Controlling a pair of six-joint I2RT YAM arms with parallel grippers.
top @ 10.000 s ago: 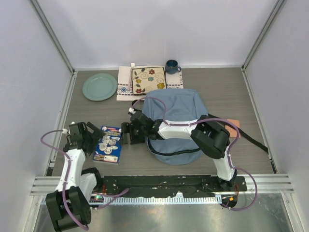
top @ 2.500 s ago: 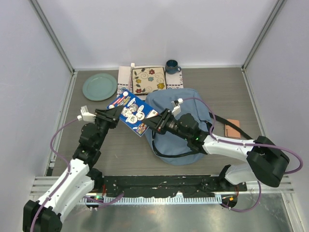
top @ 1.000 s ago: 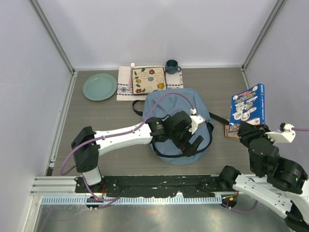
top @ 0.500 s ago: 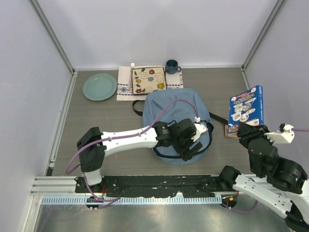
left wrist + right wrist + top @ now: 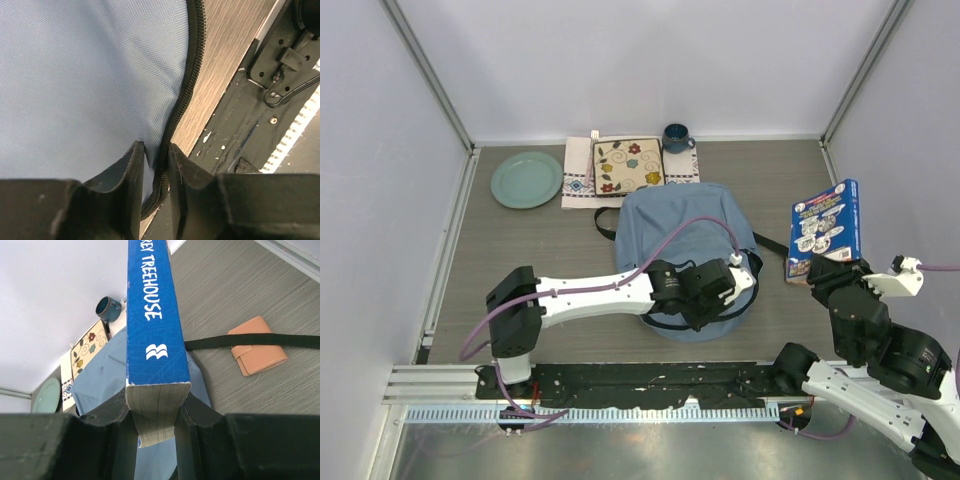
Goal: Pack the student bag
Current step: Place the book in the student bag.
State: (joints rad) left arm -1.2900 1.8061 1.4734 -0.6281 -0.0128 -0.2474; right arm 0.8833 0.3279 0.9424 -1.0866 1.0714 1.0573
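While the student bag (image 5: 682, 225) lies flat at the middle of the desk (image 5: 545, 250), its rounded near edge toward the arm bases, the left arm reaches across it from the left. The left gripper (image 5: 154, 150) sits at that near edge. In the left wrist view its jaws stand almost together, with a fold of light-blue fabric and the dark zipper line (image 5: 187, 85) between them; they appear to pinch the bag at the zipper, though the contact itself is partly hidden.

The right gripper (image 5: 156, 405) is raised above the right side of the desk, well apart from the bag. Its jaws clamp the lower end of a blue book (image 5: 825, 232), which stands upright with the spine toward the wrist camera. Below the book an orange wallet (image 5: 257, 352) lies on the desk with a black strap (image 5: 235, 343) crossing it.

At the far edge are a green plate (image 5: 526, 179), a patterned square plate (image 5: 628, 164) and a dark blue mug (image 5: 675, 136).
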